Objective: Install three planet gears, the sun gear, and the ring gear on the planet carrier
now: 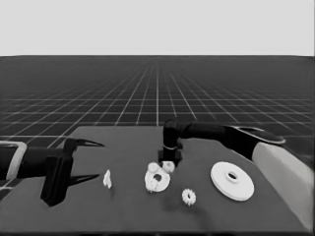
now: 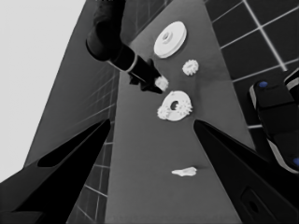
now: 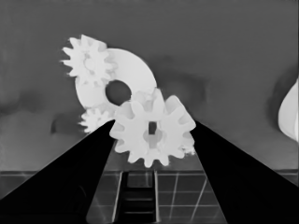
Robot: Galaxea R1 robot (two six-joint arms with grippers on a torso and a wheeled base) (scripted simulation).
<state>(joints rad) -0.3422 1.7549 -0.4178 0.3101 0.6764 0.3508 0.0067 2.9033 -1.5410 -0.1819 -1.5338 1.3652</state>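
Right now the right gripper (image 3: 152, 140) hovers just behind the smaller round part (image 1: 157, 180), fingers clamped on a gear (image 3: 153, 133), while the left gripper (image 1: 91, 161) waits spread wide, holding nothing.

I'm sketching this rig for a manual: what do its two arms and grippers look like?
Both arms are black near the gripper and pale grey farther back. The left gripper and right gripper each carry two long, pointed black fingers. No cables or markings show.
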